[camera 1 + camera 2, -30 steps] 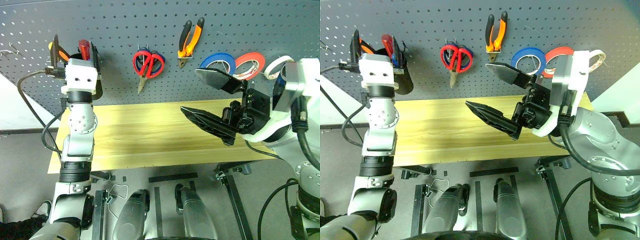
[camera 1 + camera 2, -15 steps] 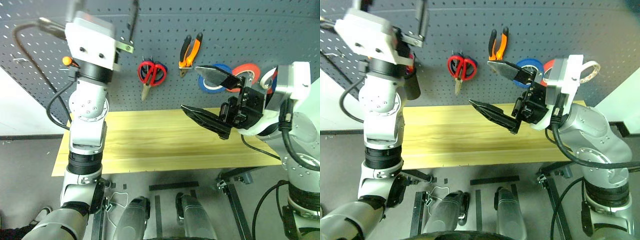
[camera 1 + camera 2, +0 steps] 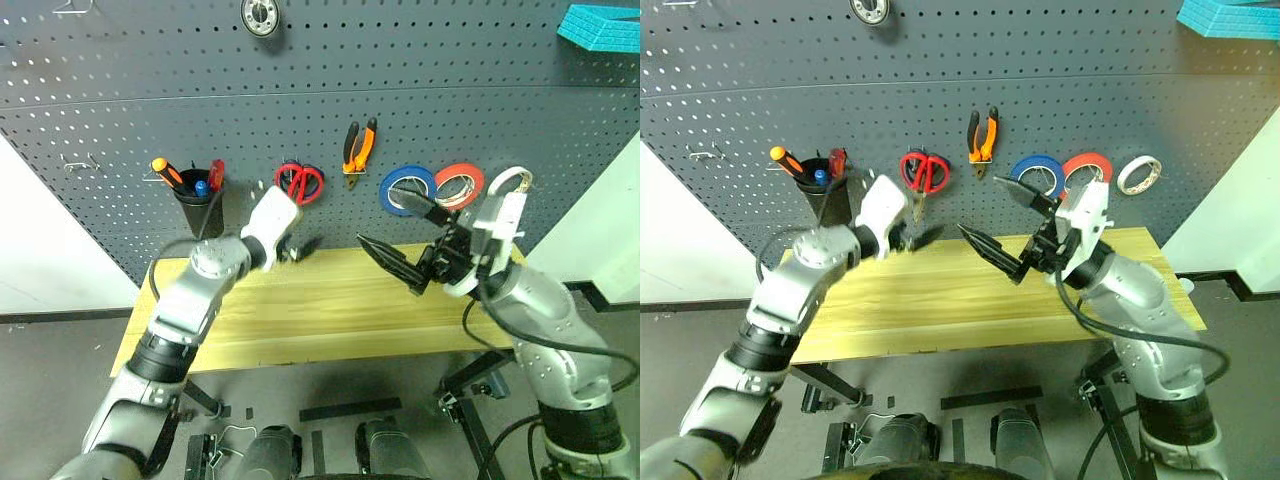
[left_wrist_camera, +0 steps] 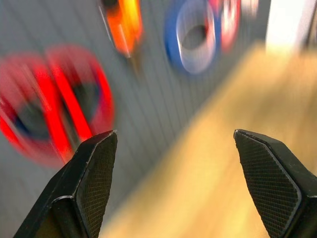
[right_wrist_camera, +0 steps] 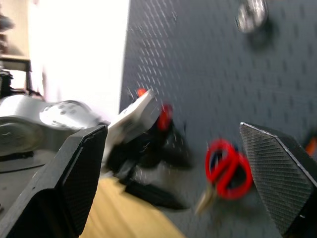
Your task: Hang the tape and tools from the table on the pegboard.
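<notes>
On the dark grey pegboard point(image 3: 300, 100) hang the red-handled scissors point(image 3: 300, 183), the orange-and-black pliers point(image 3: 358, 148) and, furthest right, the whitish tape point(image 3: 510, 183). A small red-handled screwdriver point(image 3: 215, 172) stands in a black cup point(image 3: 198, 205) on the board. My left gripper point(image 3: 298, 248) is open and empty, well above the back edge of the yellow table point(image 3: 330, 300), just below the scissors point(image 4: 54, 109). Over the table's right half my right gripper point(image 3: 987, 208) is wide open and empty, pointing left toward the left gripper point(image 5: 143, 183).
A blue roll point(image 3: 410, 188) and a red-orange roll point(image 3: 460, 183) hang between the pliers and the tape. An orange-handled screwdriver point(image 3: 165, 172) shares the cup. A round metal fitting point(image 3: 260, 15) and a teal object point(image 3: 605, 25) sit high on the board.
My left arm has dropped from high at the cup to well above the table's back edge, turning toward the right. The right gripper has stayed at about the same height. The camera has tilted up.
</notes>
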